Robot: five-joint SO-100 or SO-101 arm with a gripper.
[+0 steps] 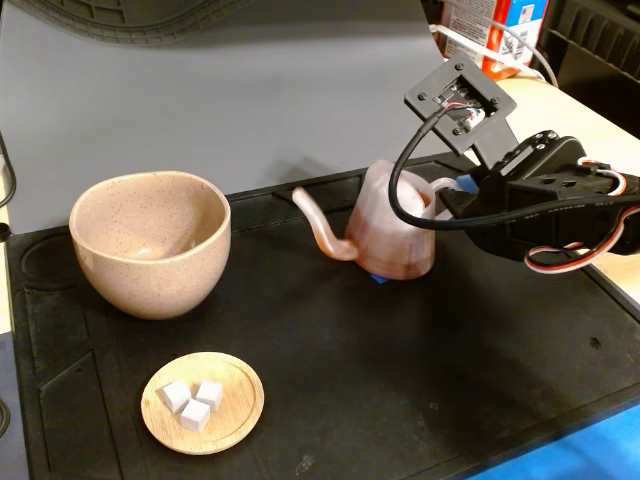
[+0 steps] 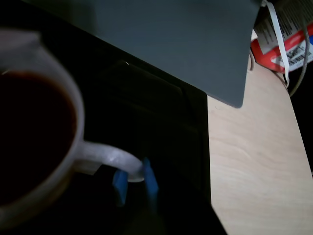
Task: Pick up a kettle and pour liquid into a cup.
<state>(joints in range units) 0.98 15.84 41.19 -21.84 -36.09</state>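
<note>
The pink ridged kettle [image 1: 392, 240] stands mid-mat with its thin spout [image 1: 318, 222] pointing left toward the cup. In the wrist view its rim [image 2: 73, 105] fills the left side, and dark reddish-brown liquid [image 2: 29, 142] shows inside. My gripper [image 1: 456, 190] comes in from the right. Its blue-taped fingers [image 2: 149, 182] sit on either side of the loop handle [image 2: 110, 157], and the gripper [image 2: 134, 185] is shut on it. The speckled beige-pink cup [image 1: 150, 245] stands at the mat's left, apart from the kettle. I cannot tell whether the kettle's base touches the mat.
A small wooden saucer [image 1: 203, 402] with three white cubes lies in front of the cup. Everything rests on a black mat [image 1: 420, 380] with raised edges. A grey board [image 1: 250, 100] stands behind it. To the right is a pale wooden tabletop [image 2: 254, 166] with a red carton [image 1: 500, 35].
</note>
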